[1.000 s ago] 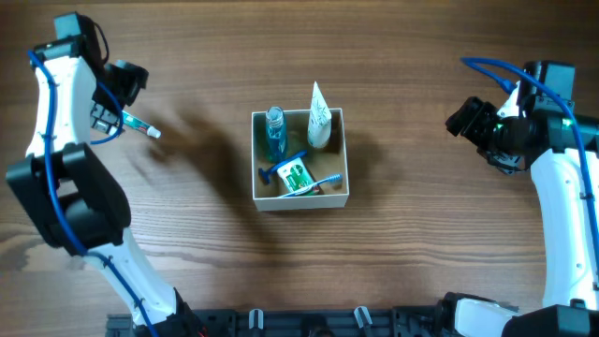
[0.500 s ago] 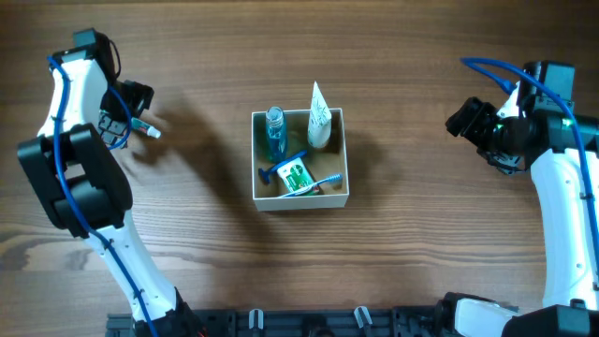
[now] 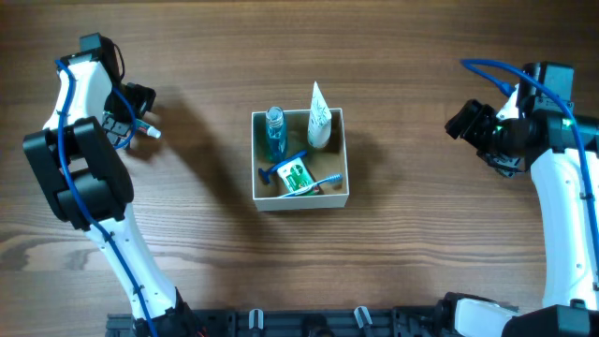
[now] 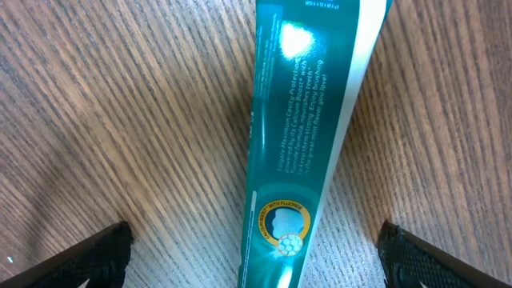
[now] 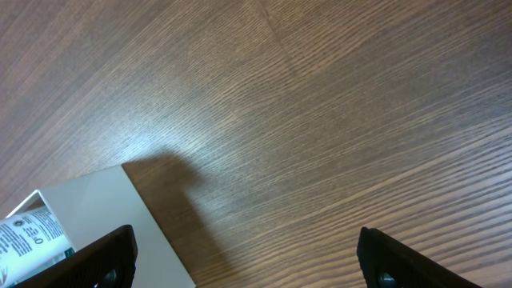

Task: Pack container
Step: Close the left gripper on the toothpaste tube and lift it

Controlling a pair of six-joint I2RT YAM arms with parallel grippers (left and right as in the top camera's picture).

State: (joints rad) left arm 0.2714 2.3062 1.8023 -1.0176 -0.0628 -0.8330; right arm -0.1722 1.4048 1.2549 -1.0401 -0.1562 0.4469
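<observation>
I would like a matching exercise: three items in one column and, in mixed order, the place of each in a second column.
1. teal toothpaste tube
2. blue bottle
3. green packet

a. in the container, next to the blue razor
b. on the table, outside the container
c. in a corner of the container

Pairs: 1-b, 2-c, 3-a

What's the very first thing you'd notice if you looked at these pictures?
The white container in the middle of the table jumps out, crammed with a blue bottle, a white tube poking up, and other bathroom bits. Next is the shiny teal toothpaste tube lying on the wood at the far left, between the left fingers, which are spread wide open.
</observation>
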